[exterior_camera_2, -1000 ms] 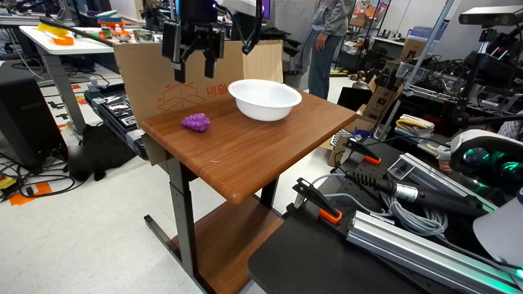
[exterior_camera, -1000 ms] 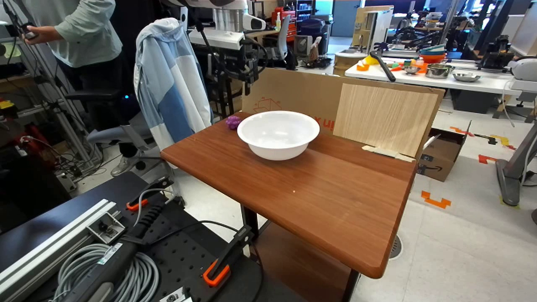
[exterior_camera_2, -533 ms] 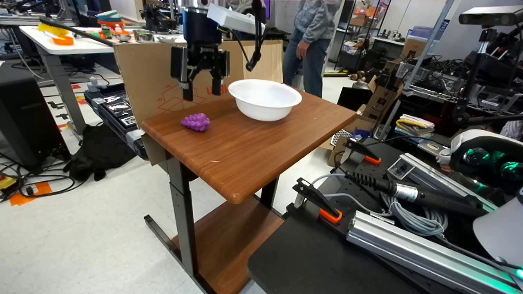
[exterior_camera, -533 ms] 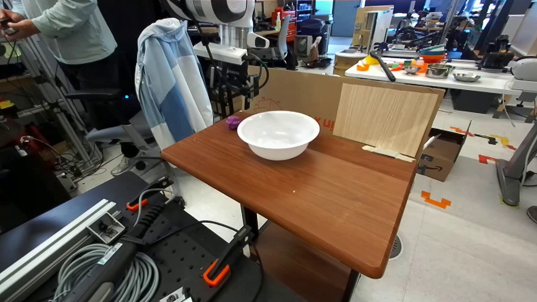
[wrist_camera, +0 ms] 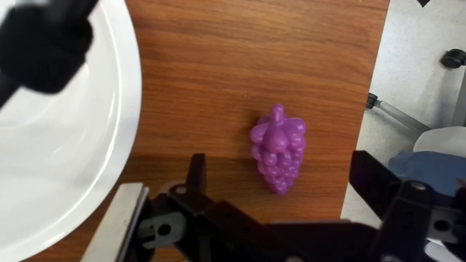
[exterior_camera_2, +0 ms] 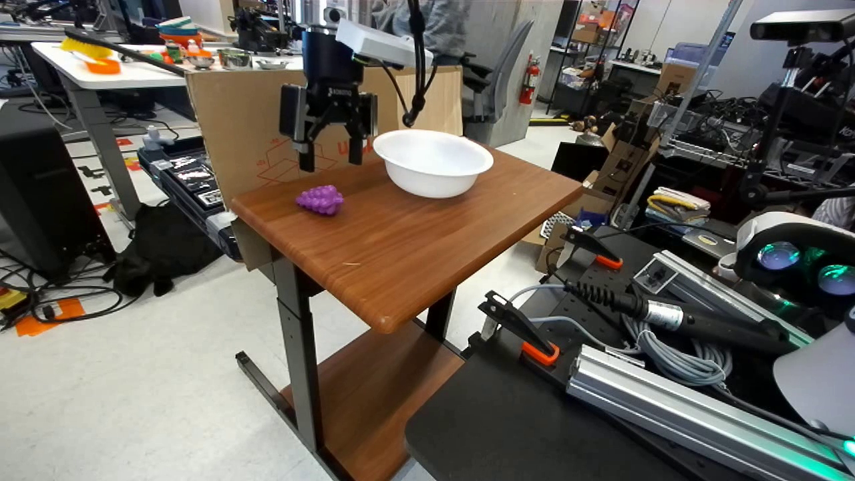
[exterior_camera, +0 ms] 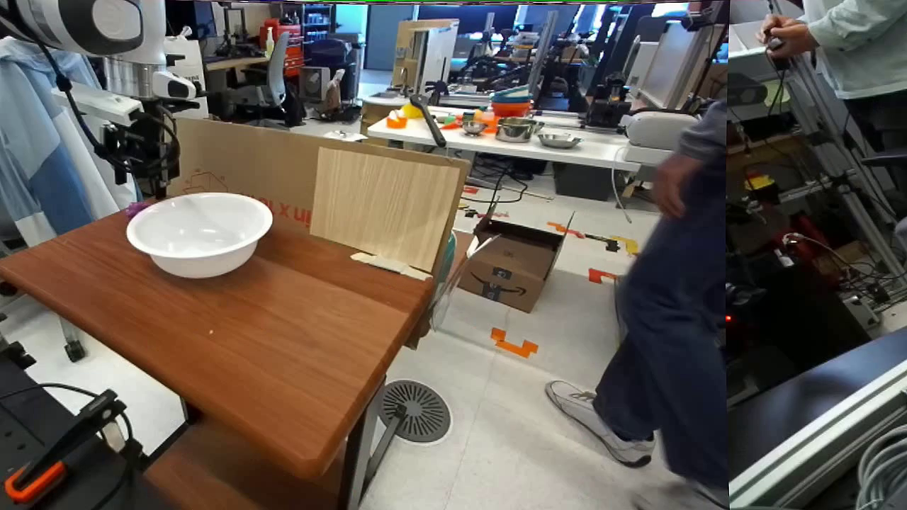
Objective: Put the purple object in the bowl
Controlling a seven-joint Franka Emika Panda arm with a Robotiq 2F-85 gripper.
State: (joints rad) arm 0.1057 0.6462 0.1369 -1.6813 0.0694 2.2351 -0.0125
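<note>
Underneath everything, table [exterior_camera_2: 414,247]: carries the bowl [exterior_camera_2: 434,182] and, outside it, the grapes [wrist_camera: 278,149]. The step in hand looks to be coming down on the grapes. One edge runs at three o'clock of them in the wrist view, fairly near, so avoid drifting that way; toward twelve lies more room.
Cardboard [exterior_camera_2: 227,127]: stands upright at about twelve o'clock, behind the table, in both exterior views, and probably limits low moves that way.
Bowl: upright, at nine o'clock of the grapes in the wrist view, apart from them. Once they are gripped, lift over the rim before swinging to nine, then let go above the middle.
Claw [exterior_camera_2: 330,162]: hangs above the table, fingers [wrist_camera: 197,173] spread wide, grasping nothing. In the wrist view they stand toward nine and three of the grapes, so a straight descent and a squeeze across the narrow width seem best. The nine o'clock finger must drop between rim and grapes; that gap looks sufficient.
Grapes: lying on the table, stem toward twelve, tip toward six, untouched. Grip the bulky middle; the taper could slip out.
</note>
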